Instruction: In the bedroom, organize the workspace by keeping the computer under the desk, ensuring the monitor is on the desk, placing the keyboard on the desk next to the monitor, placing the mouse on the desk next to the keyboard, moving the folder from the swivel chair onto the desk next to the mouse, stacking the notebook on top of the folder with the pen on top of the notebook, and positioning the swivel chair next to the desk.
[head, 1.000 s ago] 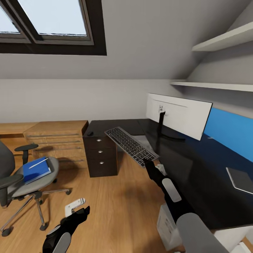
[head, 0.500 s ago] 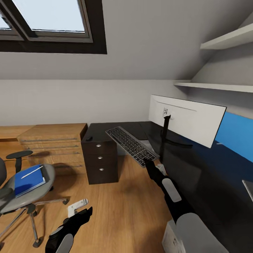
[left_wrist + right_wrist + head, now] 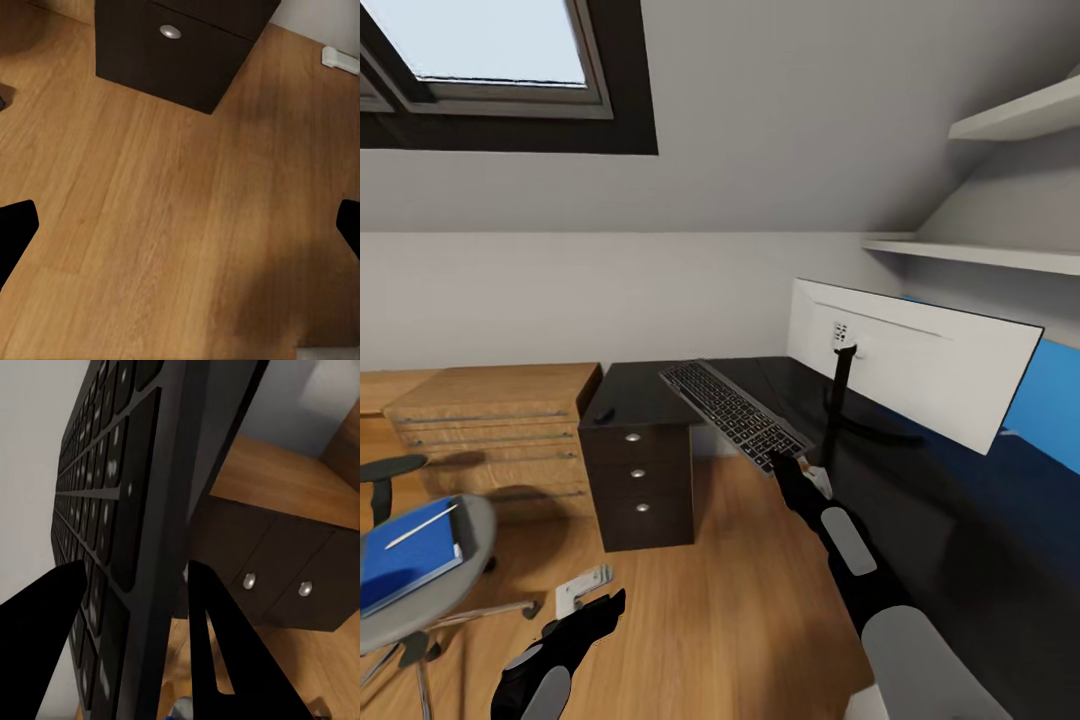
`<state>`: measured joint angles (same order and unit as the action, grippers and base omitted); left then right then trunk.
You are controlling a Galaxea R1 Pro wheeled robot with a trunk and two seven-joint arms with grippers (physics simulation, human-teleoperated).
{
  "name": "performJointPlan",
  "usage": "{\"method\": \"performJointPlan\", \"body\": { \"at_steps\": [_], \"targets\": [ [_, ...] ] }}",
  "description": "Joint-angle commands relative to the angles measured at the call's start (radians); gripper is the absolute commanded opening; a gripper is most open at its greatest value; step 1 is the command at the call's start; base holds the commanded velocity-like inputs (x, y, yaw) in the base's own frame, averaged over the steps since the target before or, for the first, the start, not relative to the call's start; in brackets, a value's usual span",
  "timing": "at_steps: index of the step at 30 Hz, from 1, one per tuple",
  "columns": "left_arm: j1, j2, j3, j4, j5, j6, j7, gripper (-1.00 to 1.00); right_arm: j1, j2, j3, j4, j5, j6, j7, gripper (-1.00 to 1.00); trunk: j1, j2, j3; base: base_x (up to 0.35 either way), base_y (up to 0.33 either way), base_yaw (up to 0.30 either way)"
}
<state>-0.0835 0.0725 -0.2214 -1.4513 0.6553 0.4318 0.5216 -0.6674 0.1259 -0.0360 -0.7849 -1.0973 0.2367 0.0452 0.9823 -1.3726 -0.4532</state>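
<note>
The whole head view has spread outward over the last second, so the camera has moved forward; the room itself has not moved. The desk (image 3: 660, 385) now looks nearer, its three-drawer unit facing the wooden floor (image 3: 700, 590), and the monitor (image 3: 920, 360) looks larger, standing on the glossy top with its white back toward the camera. The swivel chair (image 3: 410, 590) has drifted to the left edge of the view, well apart from the desk, with the folder (image 3: 410, 555) on its seat and the pen (image 3: 420, 525) lying on it.

The keyboard (image 3: 735, 415) hangs tilted in the air by the desk's inner corner, unchanged relative to the arm. The right tool (image 3: 792, 470) grips its near end, fingers (image 3: 217, 645) clamped on either face. The move forward seems to bring the robot closer for setting the keyboard down beside the monitor.

The mouse (image 3: 604, 413) rests on the desk above the drawers. The left tool (image 3: 595, 610) hangs low over the floor, spread and empty.
</note>
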Motion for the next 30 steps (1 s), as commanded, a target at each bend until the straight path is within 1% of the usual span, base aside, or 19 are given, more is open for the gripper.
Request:
{"method": "performJointPlan", "body": {
  "at_steps": [1,11,12,16,26,30],
  "targets": [
    [-0.001,0.001,-0.003,-0.001,0.009,0.001,0.009,1.00,-0.001,0.001,-0.004,-0.001,-0.007,0.006,0.002,-1.00,-0.003,0.007,0.002,0.329,0.066,0.000],
    [-0.001,0.001,-0.003,-0.001,0.010,0.001,0.009,1.00,0.000,0.000,-0.004,-0.001,-0.007,0.005,0.001,-1.00,-0.003,0.007,0.002,0.329,0.130,0.000],
    [-0.001,0.001,-0.003,-0.001,0.010,0.001,0.009,1.00,0.000,0.000,-0.004,0.000,-0.007,-0.011,0.001,-1.00,-0.003,0.007,0.002,0.328,0.161,0.000],
    [-0.001,0.001,-0.003,-0.001,0.010,0.001,0.009,1.00,0.000,0.000,-0.004,0.009,-0.007,-0.014,0.001,-1.00,-0.003,0.007,0.002,0.328,0.145,0.000],
    [-0.001,0.001,-0.003,-0.001,0.010,0.001,0.009,1.00,0.000,0.000,-0.003,0.015,-0.007,-0.015,0.001,-1.00,-0.003,0.007,0.002,0.328,0.033,0.000],
    [-0.001,0.001,-0.003,-0.001,0.010,0.001,0.010,1.00,0.000,0.000,-0.003,0.039,-0.007,-0.016,0.001,-1.00,-0.003,0.007,0.002,0.328,0.007,0.000]
  ]
}}
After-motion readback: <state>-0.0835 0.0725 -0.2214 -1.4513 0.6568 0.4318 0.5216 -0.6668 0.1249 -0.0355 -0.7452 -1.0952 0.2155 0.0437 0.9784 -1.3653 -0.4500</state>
